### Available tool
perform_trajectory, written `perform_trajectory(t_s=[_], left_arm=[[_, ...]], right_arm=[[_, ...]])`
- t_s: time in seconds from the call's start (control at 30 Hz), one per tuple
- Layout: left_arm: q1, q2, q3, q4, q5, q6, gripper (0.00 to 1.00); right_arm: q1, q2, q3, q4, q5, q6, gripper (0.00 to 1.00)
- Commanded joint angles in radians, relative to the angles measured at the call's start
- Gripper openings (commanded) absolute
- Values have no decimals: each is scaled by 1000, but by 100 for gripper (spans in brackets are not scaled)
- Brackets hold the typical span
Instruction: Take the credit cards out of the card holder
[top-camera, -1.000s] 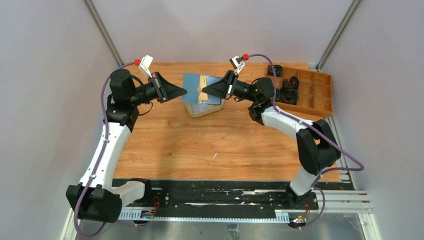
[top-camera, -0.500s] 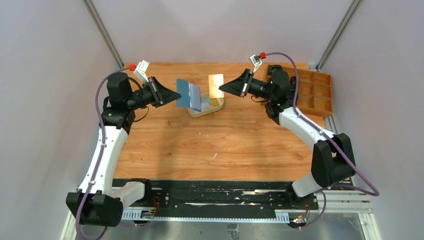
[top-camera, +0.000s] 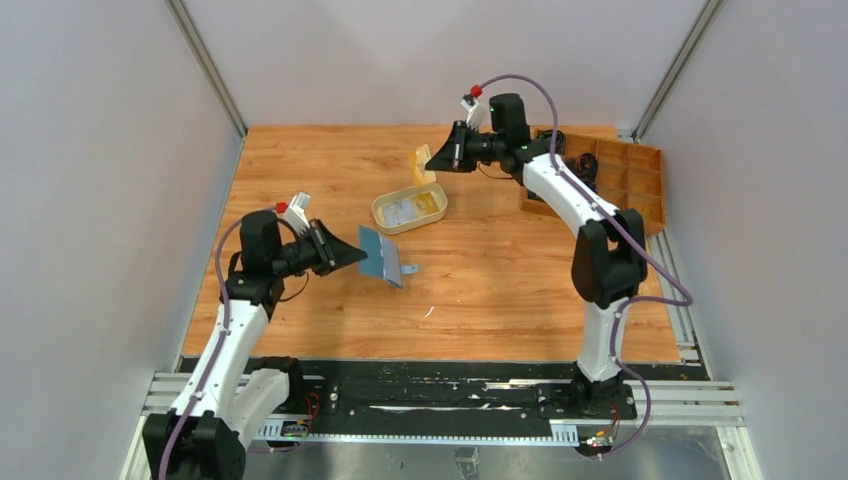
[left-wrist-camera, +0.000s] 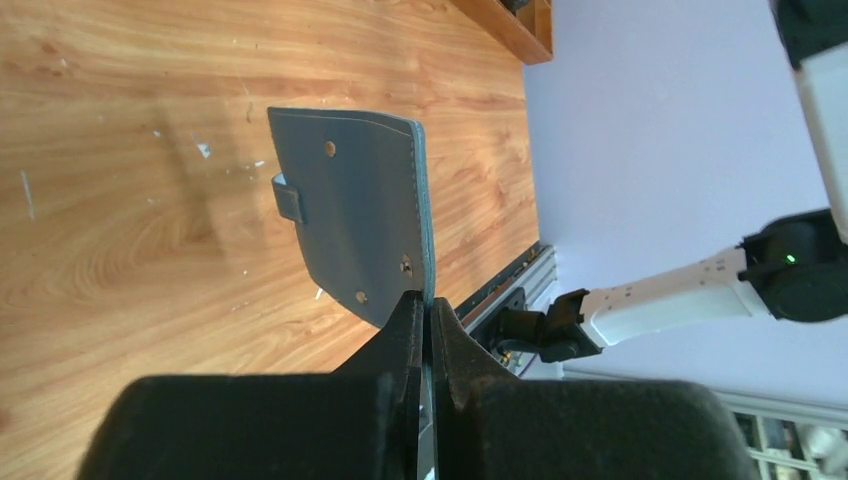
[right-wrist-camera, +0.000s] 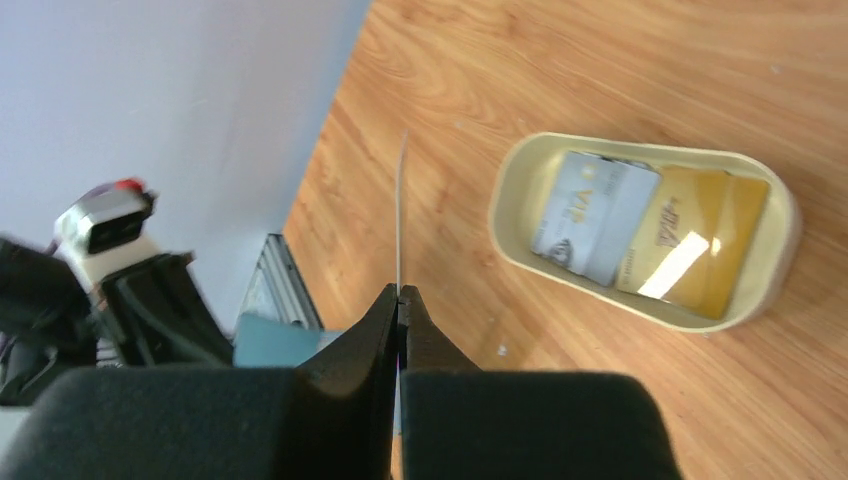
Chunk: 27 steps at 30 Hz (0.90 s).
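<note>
My left gripper is shut on the blue card holder and holds it above the table's left middle. The left wrist view shows its grey-blue outer face with the tab, clamped at one edge between my fingers. My right gripper is shut on a yellow credit card, held upright above the far middle of the table. The right wrist view shows that card edge-on as a thin line. A whitish card and a yellow card lie in the cream oval tray.
A wooden compartment box with black parts stands at the far right. The cream tray's rim lies below and slightly left of the held card. Grey walls enclose the table on three sides.
My left gripper carried the card holder back and down toward the near left. My right gripper swung the yellow card away from the holder to the far middle, behind the tray.
</note>
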Motion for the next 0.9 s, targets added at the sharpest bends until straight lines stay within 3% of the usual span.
perform_trajectory(t_s=[0.0, 0.33, 0.87], left_arm=[[3, -56, -129, 178, 17, -106, 0], [-79, 69, -307, 339, -100, -107, 0], [-123, 374, -347, 436, -271, -9, 0]], right_arm=[[28, 128, 138, -227, 76, -105, 0], [46, 319, 336, -395, 183, -180, 0], [66, 430, 310, -405, 254, -192, 0]])
